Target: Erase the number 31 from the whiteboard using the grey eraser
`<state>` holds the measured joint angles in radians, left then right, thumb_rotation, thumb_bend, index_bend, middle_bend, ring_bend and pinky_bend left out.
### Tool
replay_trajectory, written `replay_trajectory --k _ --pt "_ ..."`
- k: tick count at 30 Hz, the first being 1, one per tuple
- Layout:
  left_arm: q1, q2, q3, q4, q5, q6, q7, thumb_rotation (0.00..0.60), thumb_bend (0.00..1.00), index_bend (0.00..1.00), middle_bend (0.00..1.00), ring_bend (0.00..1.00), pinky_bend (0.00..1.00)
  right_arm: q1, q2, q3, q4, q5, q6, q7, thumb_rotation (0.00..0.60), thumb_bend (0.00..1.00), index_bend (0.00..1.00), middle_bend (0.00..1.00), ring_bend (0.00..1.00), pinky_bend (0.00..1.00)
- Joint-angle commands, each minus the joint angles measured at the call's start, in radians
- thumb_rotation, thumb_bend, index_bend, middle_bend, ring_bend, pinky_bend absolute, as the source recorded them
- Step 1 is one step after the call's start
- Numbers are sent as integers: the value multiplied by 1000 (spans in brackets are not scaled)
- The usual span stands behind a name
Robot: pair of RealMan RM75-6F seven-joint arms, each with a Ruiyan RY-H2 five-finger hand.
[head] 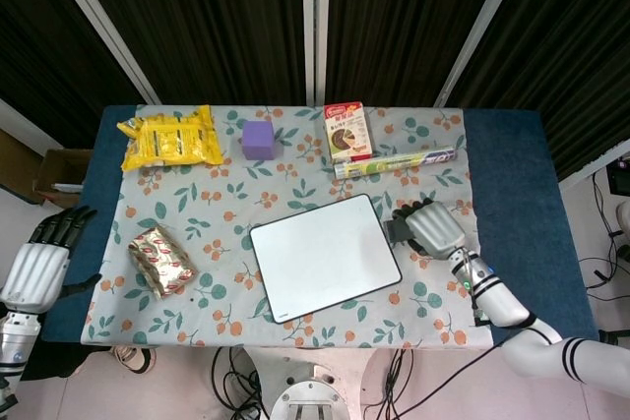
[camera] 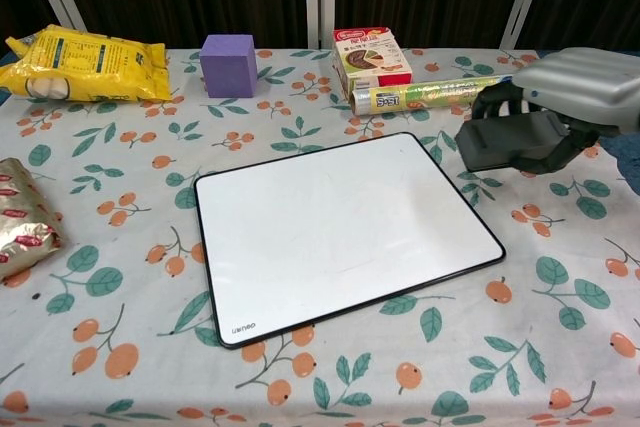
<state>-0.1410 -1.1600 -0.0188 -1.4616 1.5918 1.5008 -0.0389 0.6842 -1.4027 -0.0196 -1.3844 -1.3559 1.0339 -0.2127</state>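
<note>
The whiteboard (head: 323, 256) (camera: 340, 230) lies in the middle of the flowered cloth, its white surface blank with no writing visible. My right hand (head: 433, 227) (camera: 580, 82) hovers just off the board's right edge and grips the grey eraser (head: 397, 231) (camera: 512, 140), which hangs lifted above the cloth. My left hand (head: 39, 263) is at the far left beside the table, fingers spread and holding nothing; the chest view does not show it.
Along the back sit a yellow snack bag (head: 170, 139) (camera: 80, 64), a purple cube (head: 259, 140) (camera: 228, 64), a small box (head: 346, 132) (camera: 371, 55) and a wrap roll (head: 395, 163) (camera: 440, 95). A foil packet (head: 161, 261) (camera: 20, 229) lies left of the board.
</note>
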Motion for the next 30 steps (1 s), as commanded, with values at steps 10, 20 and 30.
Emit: replay_trajectory --k 10,20,30 --pt "-9 -3 1 -20 5 -10 26 600 51 110 90 87 169 -69 -103 -6 338 -34 -26 186 600 282 577 533 503 557" --pt "-10 7 1 -36 5 -8 41 600 51 110 91 87 169 -68 -94 -20 351 -95 -60 281 600 120 0 27 0 16" --pt "-7 8 2 -44 9 1 45 600 51 110 91 87 169 -200 -25 -27 270 -178 212 372 600 69 0 0 0 0"
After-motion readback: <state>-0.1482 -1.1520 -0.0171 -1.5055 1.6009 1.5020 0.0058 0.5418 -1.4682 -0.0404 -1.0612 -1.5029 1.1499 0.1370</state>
